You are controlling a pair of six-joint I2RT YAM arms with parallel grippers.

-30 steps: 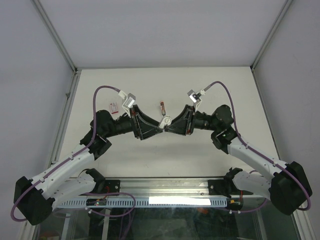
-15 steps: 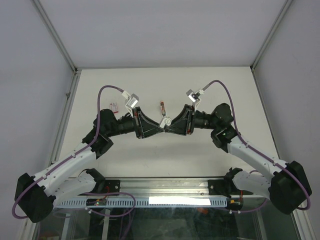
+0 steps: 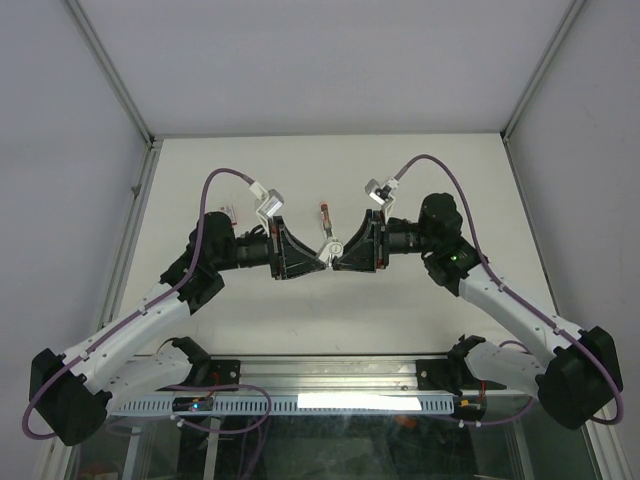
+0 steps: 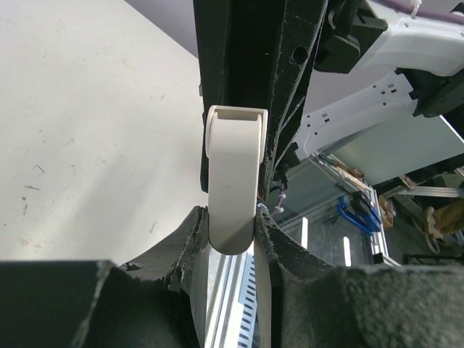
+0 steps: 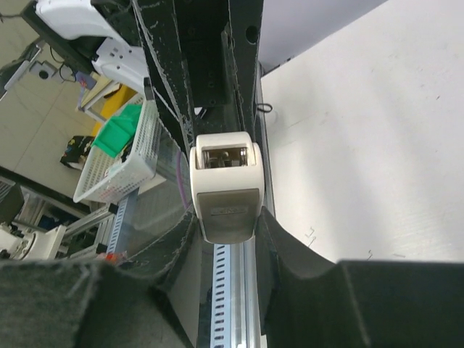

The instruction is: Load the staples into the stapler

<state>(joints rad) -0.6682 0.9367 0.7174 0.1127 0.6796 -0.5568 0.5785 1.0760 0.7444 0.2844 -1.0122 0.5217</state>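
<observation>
The worktop is lit brightly and evenly from above; the left pincer is blurred near the lens.

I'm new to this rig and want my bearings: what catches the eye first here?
Over the middle of the table, the left gripper and right gripper each clamp one cream stapler between them. A small white staples box lies beside the left arm.

I see the stapler over the middle of the worktop, caught between my two tools: left tool on its left, right tool on its right. Just behind it lies a small oblong. The staples sit well left, behind my left arm.
</observation>
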